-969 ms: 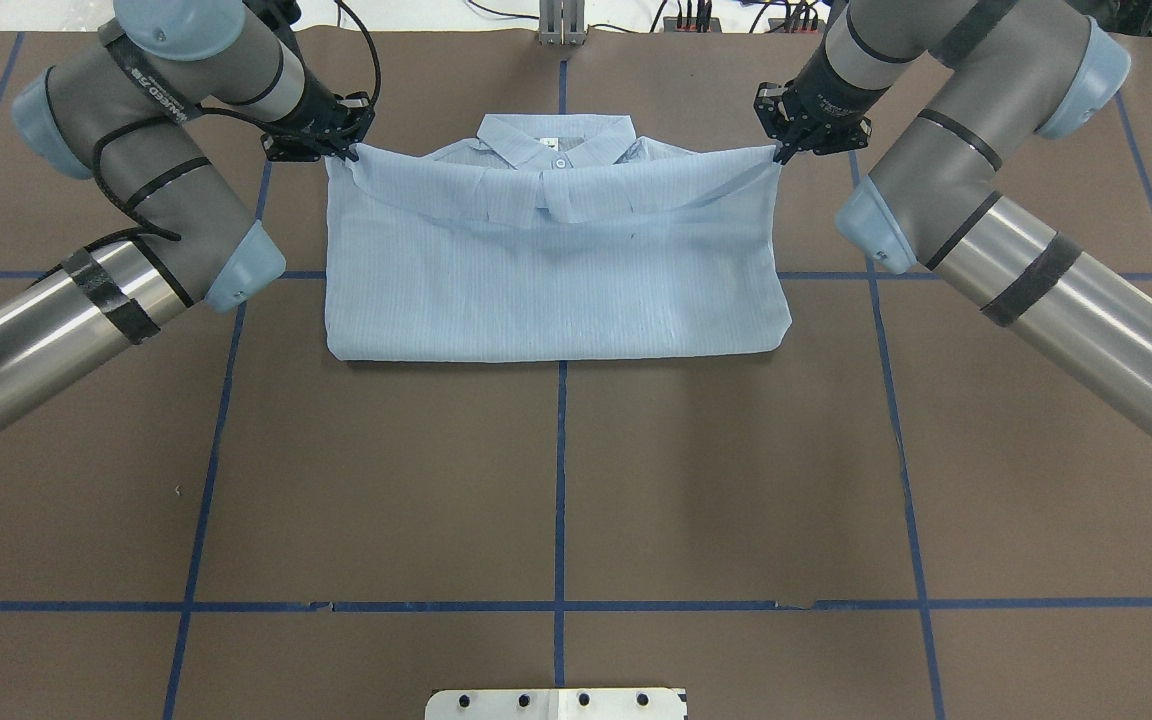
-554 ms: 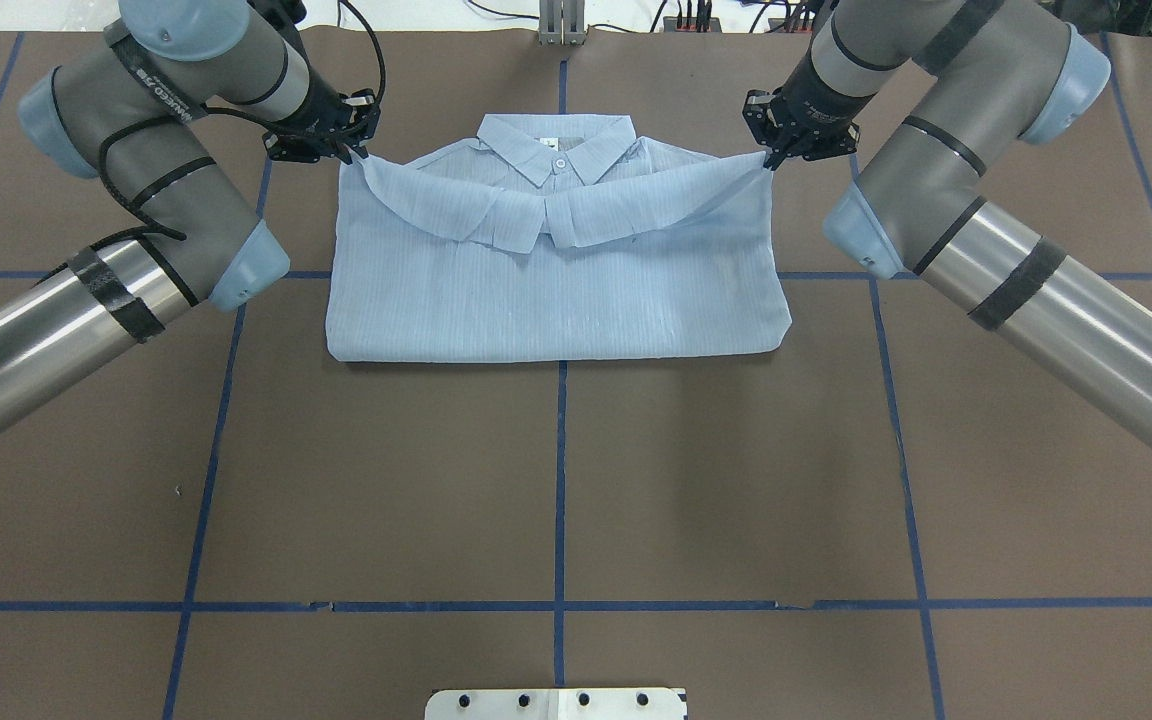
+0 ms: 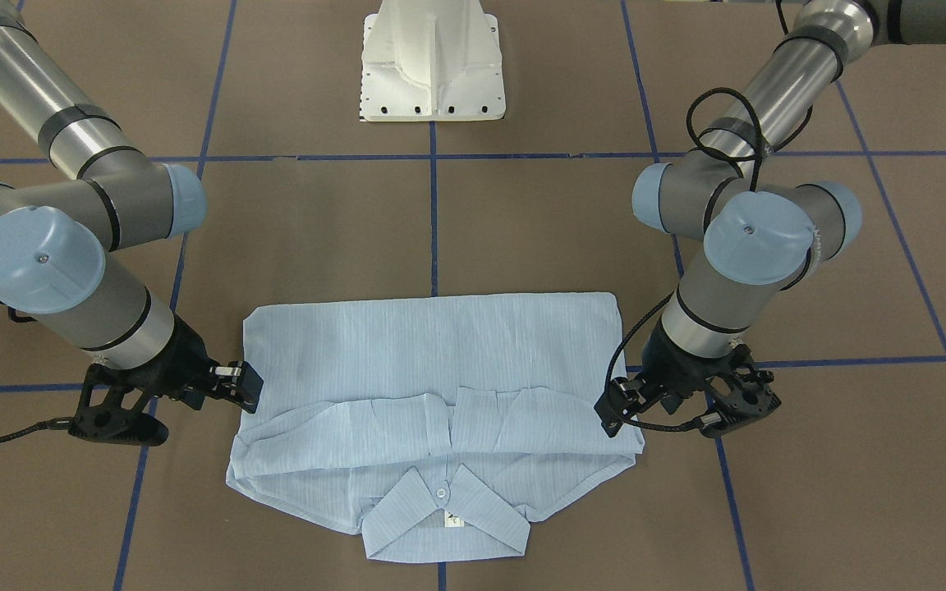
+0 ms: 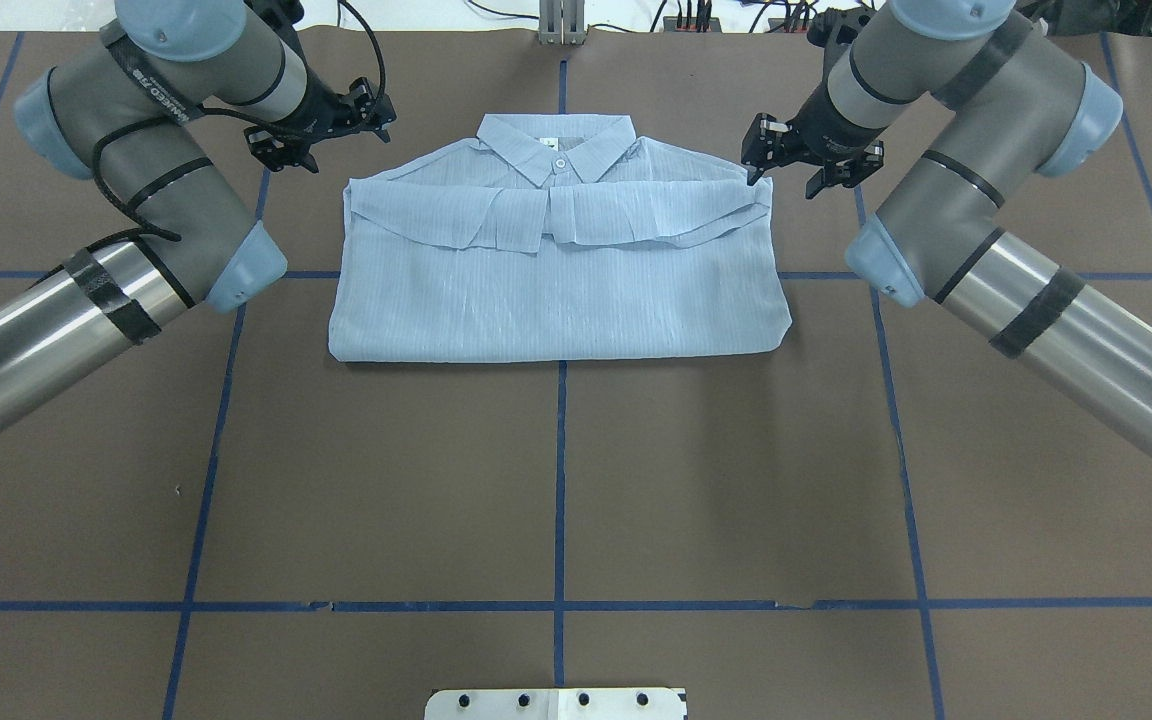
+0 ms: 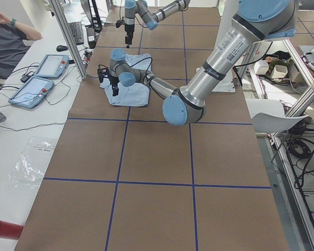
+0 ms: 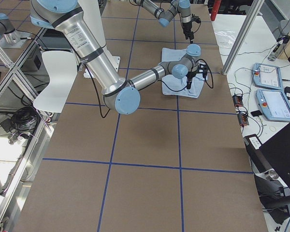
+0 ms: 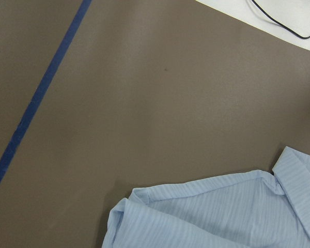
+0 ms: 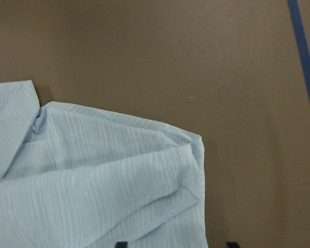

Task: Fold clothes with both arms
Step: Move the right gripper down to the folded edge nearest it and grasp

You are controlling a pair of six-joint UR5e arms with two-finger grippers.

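Shirt (image 4: pixel 556 290) lies flat on the surface (image 4: pixel 556 480) at the far-centre grid cross. It's a wide folded rectangle with the collar (image 4: pixel 556 140) at the far edge, pointing away from the robot. The folded-over layer covers the body, and its hem edge (image 4: pixel 626 232) stops just short of the collar.

Left claw (image 3: pixel 614 406) sits just beside the shirt's left shoulder corner. It looks apart and has no cloth in it. Right claw (image 3: pixel 239 387) is just beside the other corner, and the right wrist view shows its tips spread and empty.

By my read the step is the retreat after laying the fold. Do it clean:
- Keep both claws apart and pull up and outward together, away from the corners.
- Don't sweep across the cloth. It's thin and crinkled, so a fingertip will likely drag the top layer.
- The right-side corner shows a small tucked pleat, so give it extra clearance.
- The hem edge dips near the middle and the left side looks a bit skewed. Check that before you commit to any further fold.
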